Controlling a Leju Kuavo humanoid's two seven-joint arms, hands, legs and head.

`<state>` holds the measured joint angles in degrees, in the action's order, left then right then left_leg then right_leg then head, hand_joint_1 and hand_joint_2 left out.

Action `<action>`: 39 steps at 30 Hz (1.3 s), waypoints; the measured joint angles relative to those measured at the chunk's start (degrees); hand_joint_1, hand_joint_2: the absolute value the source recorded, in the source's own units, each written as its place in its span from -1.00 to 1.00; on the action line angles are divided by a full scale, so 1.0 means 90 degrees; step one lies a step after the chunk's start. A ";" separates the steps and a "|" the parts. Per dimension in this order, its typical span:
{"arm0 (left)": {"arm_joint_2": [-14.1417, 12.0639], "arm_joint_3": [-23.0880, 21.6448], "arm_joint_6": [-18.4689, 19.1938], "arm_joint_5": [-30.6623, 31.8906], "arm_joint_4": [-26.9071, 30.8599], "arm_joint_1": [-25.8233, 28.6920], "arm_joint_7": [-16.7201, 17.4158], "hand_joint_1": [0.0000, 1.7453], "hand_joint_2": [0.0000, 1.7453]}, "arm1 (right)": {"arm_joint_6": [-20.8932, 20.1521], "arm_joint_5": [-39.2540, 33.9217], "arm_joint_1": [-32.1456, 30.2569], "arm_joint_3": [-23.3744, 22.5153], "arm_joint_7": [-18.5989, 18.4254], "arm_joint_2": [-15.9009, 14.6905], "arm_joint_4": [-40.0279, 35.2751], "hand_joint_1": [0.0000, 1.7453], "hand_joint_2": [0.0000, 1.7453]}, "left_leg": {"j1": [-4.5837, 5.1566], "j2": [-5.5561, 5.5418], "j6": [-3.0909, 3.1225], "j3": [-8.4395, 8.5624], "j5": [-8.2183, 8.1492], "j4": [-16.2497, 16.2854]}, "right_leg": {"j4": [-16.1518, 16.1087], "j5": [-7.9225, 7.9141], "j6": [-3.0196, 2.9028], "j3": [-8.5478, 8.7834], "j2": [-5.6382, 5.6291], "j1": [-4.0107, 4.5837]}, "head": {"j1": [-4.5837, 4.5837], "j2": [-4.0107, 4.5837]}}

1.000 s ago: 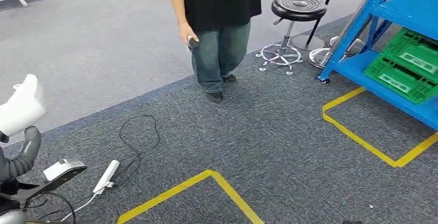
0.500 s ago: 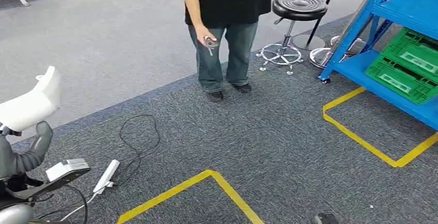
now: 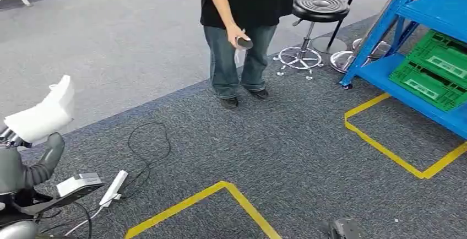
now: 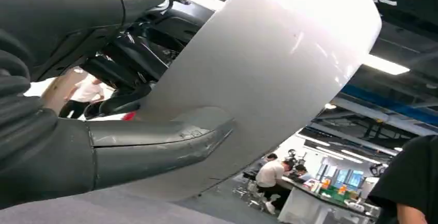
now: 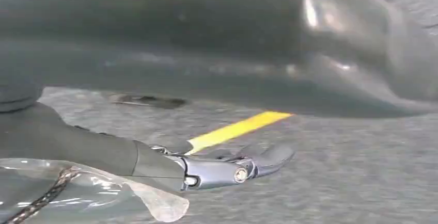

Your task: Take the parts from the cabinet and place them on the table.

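My left hand (image 3: 26, 168) grips a white curved part (image 3: 42, 115) at the left edge of the head view, holding it up above the carpet. In the left wrist view the white part (image 4: 279, 74) is pressed between the grey thumb (image 4: 155, 146) and the darker fingers (image 4: 129, 64) behind it. My right hand (image 3: 344, 229) just shows at the bottom edge of the head view. In the right wrist view that right hand (image 5: 227, 131) hangs over the carpet, thumb and a dark finger (image 5: 237, 168) apart with nothing between them.
A person (image 3: 245, 30) in a black shirt stands ahead, holding a small dark device (image 3: 243, 43). A black stool (image 3: 319, 9) is beside them. A blue rack (image 3: 385, 71) with green crates (image 3: 432, 71) stands at the right. Yellow tape (image 3: 220, 186), a power strip (image 3: 113, 188) and a cable (image 3: 148, 151) lie on the carpet.
The person has stepped to the right and swung the arm forward. My left hand has shifted right with the white part. My right hand has come into the bottom edge.
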<state>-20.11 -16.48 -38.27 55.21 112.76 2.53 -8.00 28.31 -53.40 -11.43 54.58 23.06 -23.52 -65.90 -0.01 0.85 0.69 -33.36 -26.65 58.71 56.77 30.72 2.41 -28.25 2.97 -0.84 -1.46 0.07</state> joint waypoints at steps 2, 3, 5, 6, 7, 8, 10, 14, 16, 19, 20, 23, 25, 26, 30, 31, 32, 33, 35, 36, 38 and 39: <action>0.0012 -0.0019 0.0024 0.0000 0.0019 -0.0004 0.0002 1.00 1.00 | 0.0212 0.0073 0.0119 -0.0005 0.0172 0.0000 0.0000 -1.00 -1.00 | 0.0000 0.0002 0.0000 0.0003 0.0000 0.0001 | 0.0000 -0.0001 0.0002 0.0000 -0.0008 0.0000 | 0.0002 0.0000; 0.0019 -0.0029 0.0044 0.0000 0.0034 -0.0007 0.0002 1.00 1.00 | 0.0352 0.0170 0.0199 -0.0012 0.0184 0.0000 0.0000 -1.00 -1.00 | 0.0000 0.0002 0.0000 0.0004 0.0000 0.0002 | 0.0000 -0.0002 0.0002 -0.0002 -0.0007 -0.0001 | 0.0002 0.0000; 0.0036 -0.0049 0.0066 0.0000 0.0044 -0.0020 0.0002 1.00 1.00 | 0.0638 0.0410 0.0346 -0.0029 0.0078 0.0000 0.0007 -1.00 -1.00 | 0.0000 0.0003 0.0000 0.0007 0.0000 0.0003 | 0.0000 -0.0001 0.0002 -0.0019 -0.0004 -0.0001 | 0.0000 0.0000; 0.0049 -0.0058 0.0080 0.0000 0.0044 -0.0028 0.0002 1.00 1.00 | 0.0755 0.0527 0.0413 -0.0039 0.0026 0.0000 0.0017 -1.00 -1.00 | 0.0000 0.0002 0.0000 0.0007 0.0000 0.0003 | 0.0000 -0.0001 0.0002 -0.0046 -0.0002 -0.0001 | 0.0002 0.0000; 0.0061 -0.0068 0.0090 0.0000 0.0044 -0.0037 0.0002 1.00 1.00 | 0.0867 0.0688 0.0471 -0.0051 0.0004 0.0002 0.0027 -1.00 -1.00 | 0.0000 0.0002 0.0000 0.0007 0.0000 0.0003 | 0.0000 -0.0001 0.0002 -0.0056 -0.0001 -0.0001 | 0.0002 0.0000; 0.0068 -0.0080 0.0102 0.0000 0.0044 -0.0055 0.0002 1.00 1.00 | 0.0977 0.0878 0.0525 -0.0073 -0.0013 0.0007 0.0044 -1.00 -1.00 | 0.0000 0.0002 0.0000 0.0006 0.0000 0.0003 | 0.0000 -0.0001 0.0001 -0.0059 -0.0001 -0.0001 | 0.0000 0.0000; 0.0090 -0.0107 0.0107 0.0000 0.0044 -0.0083 0.0002 1.00 1.00 | 0.1109 0.1117 0.0605 -0.0136 -0.0088 0.0010 0.0046 -1.00 -1.00 | 0.0000 0.0002 0.0000 0.0006 0.0000 0.0003 | 0.0000 -0.0001 0.0002 -0.0059 -0.0002 -0.0001 | 0.0002 0.0000; 0.0114 -0.0136 0.0155 -0.0007 0.0044 -0.0109 0.0002 1.00 1.00 | 0.1231 0.1428 0.0639 -0.0228 -0.0168 0.0010 0.0044 -1.00 -1.00 | 0.0000 0.0001 -0.0001 0.0001 0.0003 0.0004 | 0.0000 -0.0005 0.0007 -0.0004 -0.0003 -0.0001 | 0.0002 0.0000; 0.0129 -0.0177 0.0175 -0.0007 0.0044 -0.0154 0.0002 1.00 1.00 | 0.1231 0.1686 0.0653 -0.0335 -0.0217 0.0027 0.0044 -1.00 -1.00 | 0.0000 0.0001 0.0000 0.0002 0.0003 0.0005 | 0.0001 -0.0005 0.0007 -0.0002 -0.0003 -0.0001 | 0.0000 0.0000; 0.0160 -0.0236 0.0221 -0.0012 0.0044 -0.0257 0.0002 1.00 1.00 | 0.1073 0.1994 0.0726 -0.0518 -0.0282 0.0097 0.0046 -1.00 -1.00 | 0.0000 0.0001 0.0000 0.0002 0.0003 0.0005 | 0.0001 -0.0005 0.0007 -0.0004 -0.0004 -0.0001 | 0.0002 0.0000; 0.0172 -0.0262 0.0233 -0.0024 0.0041 -0.0282 0.0002 1.00 1.00 | 0.0939 0.2078 0.0742 -0.0594 -0.0313 0.0126 0.0046 -1.00 -1.00 | 0.0000 0.0001 0.0000 0.0002 0.0003 0.0005 | 0.0001 -0.0005 0.0007 -0.0004 -0.0003 -0.0001 | 0.0002 0.0000; 0.0189 -0.0360 0.0270 -0.0148 0.0032 -0.0382 -0.0054 1.00 1.00 | 0.0083 0.2154 0.0818 -0.0736 -0.0445 0.0185 0.0044 -1.00 -1.00 | 0.0000 0.0001 -0.0001 0.0003 0.0003 0.0005 | 0.0001 -0.0005 0.0007 -0.0005 -0.0004 0.0000 | 0.0002 0.0000; 0.0197 -0.0420 0.0279 -0.0216 0.0012 -0.0467 -0.0102 1.00 1.00 | -0.0470 0.2174 0.0862 -0.0767 -0.0506 0.0189 0.0039 -1.00 -1.00 | 0.0000 0.0001 0.0000 0.0003 0.0004 0.0005 | 0.0001 -0.0006 0.0007 -0.0004 -0.0003 0.0000 | 0.0000 0.0000; 0.0201 -0.0449 0.0279 -0.0240 0.0000 -0.0503 -0.0107 1.00 1.00 | -0.0556 0.2188 0.0875 -0.0770 -0.0520 0.0204 0.0039 -1.00 -1.00 | 0.0000 0.0001 0.0003 0.0003 0.0006 0.0005 | 0.0001 -0.0006 0.0008 -0.0003 -0.0001 -0.0001 | 0.0002 0.0000; 0.0219 -0.0515 0.0279 -0.0262 -0.0019 -0.0558 -0.0124 1.00 1.00 | -0.0671 0.2195 0.0903 -0.0804 -0.0537 0.0223 0.0039 -1.00 -1.00 | 0.0000 0.0001 0.0003 0.0002 0.0006 0.0005 | 0.0001 -0.0006 0.0008 -0.0002 -0.0003 -0.0001 | 0.0002 0.0000; 0.0223 -0.0529 0.0279 -0.0304 -0.0022 -0.0568 -0.0160 1.00 1.00 | -0.0829 0.2210 0.0905 -0.0804 -0.0557 0.0223 0.0039 -1.00 -1.00 | 0.0001 0.0001 0.0003 0.0002 0.0006 0.0005 | 0.0001 -0.0006 0.0008 -0.0003 -0.0003 -0.0002 | 0.0002 0.0000; 0.0223 -0.0541 0.0282 -0.0371 -0.0022 -0.0582 -0.0210 1.00 1.00 | -0.1072 0.2243 0.0910 -0.0802 -0.0595 0.0223 0.0039 -1.00 -1.00 | 0.0001 0.0001 0.0003 0.0002 0.0006 0.0005 | 0.0001 -0.0006 0.0008 -0.0003 -0.0003 -0.0002 | 0.0000 0.0000; 0.0223 -0.0556 0.0287 -0.0435 -0.0029 -0.0611 -0.0260 1.00 1.00 | -0.1361 0.2276 0.0914 -0.0797 -0.0625 0.0223 0.0039 -1.00 -1.00 | 0.0001 0.0001 0.0003 0.0001 0.0005 0.0006 | 0.0001 -0.0006 0.0008 -0.0006 -0.0003 -0.0002 | 0.0002 0.0000; 0.0223 -0.0617 0.0301 -0.0629 -0.0078 -0.0718 -0.0413 1.00 1.00 | -0.2171 0.2375 0.0934 -0.0750 -0.0720 0.0219 0.0039 -1.00 -1.00 | 0.0001 0.0001 0.0003 0.0001 0.0005 0.0006 | 0.0000 -0.0006 0.0008 -0.0009 -0.0002 -0.0003 | 0.0002 0.0000; 0.0226 -0.0658 0.0311 -0.0727 -0.0114 -0.0792 -0.0491 1.00 1.00 | -0.2577 0.2429 0.0947 -0.0702 -0.0766 0.0202 0.0041 -1.00 -1.00 | 0.0001 0.0001 0.0003 0.0001 0.0005 0.0006 | 0.0000 -0.0006 0.0008 -0.0011 0.0000 -0.0003 | 0.0002 0.0000; 0.0231 -0.0755 0.0333 -0.0982 -0.0238 -0.0947 -0.0700 1.00 1.00 | -0.3540 0.2582 0.1002 -0.0507 -0.0809 0.0129 0.0131 -1.00 -1.00 | 0.0001 0.0001 0.0003 0.0001 0.0005 0.0006 | 0.0000 -0.0006 0.0008 -0.0010 0.0000 -0.0002 | 0.0002 0.0000; 0.0231 -0.0792 0.0333 -0.1067 -0.0284 -0.1007 -0.0765 1.00 1.00 | -0.3858 0.2625 0.1030 -0.0417 -0.0785 0.0097 0.0221 -1.00 -1.00 | 0.0001 0.0001 0.0003 0.0001 0.0005 0.0006 | 0.0000 -0.0006 0.0008 -0.0009 -0.0001 -0.0002 | 0.0005 0.0000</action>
<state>-18.03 -23.61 -35.28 45.61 110.20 -6.53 -14.89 -6.42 -29.77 -2.16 50.82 16.00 -22.65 -63.91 -0.01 0.85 0.71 -33.35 -26.60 58.77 56.77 30.66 2.49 -28.33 2.96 -0.86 -1.42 0.07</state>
